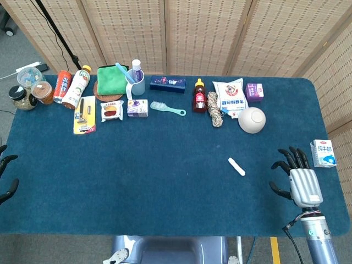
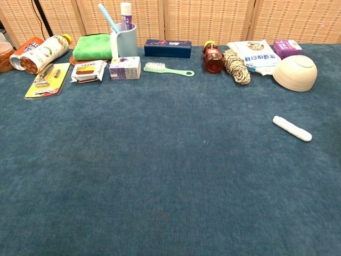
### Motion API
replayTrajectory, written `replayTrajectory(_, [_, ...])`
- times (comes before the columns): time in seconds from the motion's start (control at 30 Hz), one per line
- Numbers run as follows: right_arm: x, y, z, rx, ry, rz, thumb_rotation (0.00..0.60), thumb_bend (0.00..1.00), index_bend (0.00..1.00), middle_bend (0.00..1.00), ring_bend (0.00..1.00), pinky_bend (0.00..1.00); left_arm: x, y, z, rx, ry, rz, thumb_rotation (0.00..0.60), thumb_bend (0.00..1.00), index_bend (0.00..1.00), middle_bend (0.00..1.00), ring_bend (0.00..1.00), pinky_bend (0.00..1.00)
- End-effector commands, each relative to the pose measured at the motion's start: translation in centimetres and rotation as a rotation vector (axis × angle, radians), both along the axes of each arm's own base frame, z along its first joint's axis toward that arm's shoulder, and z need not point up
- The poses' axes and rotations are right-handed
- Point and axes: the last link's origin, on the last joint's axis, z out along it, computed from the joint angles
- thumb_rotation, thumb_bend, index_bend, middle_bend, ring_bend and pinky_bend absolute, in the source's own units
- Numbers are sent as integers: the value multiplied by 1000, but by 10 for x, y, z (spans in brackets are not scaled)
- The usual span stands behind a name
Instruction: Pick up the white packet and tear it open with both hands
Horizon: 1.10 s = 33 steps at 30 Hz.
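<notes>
The white packet [image 1: 237, 166] is a small narrow stick lying flat on the blue table, right of centre; the chest view shows the packet [image 2: 292, 128] at the right. My right hand [image 1: 293, 175] hovers over the table's right part, a short way right of the packet, fingers spread and empty. My left hand [image 1: 5, 177] shows only as dark fingertips at the far left edge, apart and holding nothing. Neither hand appears in the chest view.
Along the back stand a cream bowl [image 1: 252, 120], a sugar bag [image 1: 230, 95], a rope coil [image 1: 214, 109], a sauce bottle [image 1: 199, 96], a brush [image 1: 167, 108], a cup [image 1: 136, 81] and several snacks. A milk carton [image 1: 323, 152] sits just right of my right hand.
</notes>
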Motion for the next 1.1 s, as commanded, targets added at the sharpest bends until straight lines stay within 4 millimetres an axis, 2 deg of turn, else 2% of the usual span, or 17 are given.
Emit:
replayTrajectory(0.03, [10,-11,-17,68,-26,9,600,276,434,167,46,0,2,2,0,2,1,-6,600,347,247,108,124,101])
replayTrajectory(0.33, [19,-36,-49,122,-5,-1,600,276,428,147,45,0,1,3,2,2,7,-5,600,347,247,108,124,101])
replayTrajectory(0.6, [16,-51,-80,164,32,-38,600,276,431,146,10,0,-3,1,4,5,7,11,600,347,247,108,124,101])
replayTrajectory(1.1, [5,-66,-109,184,58,-130,600,276,425,146,0,0,-7,4,6,9,5,15,600,347,247,108,120,101])
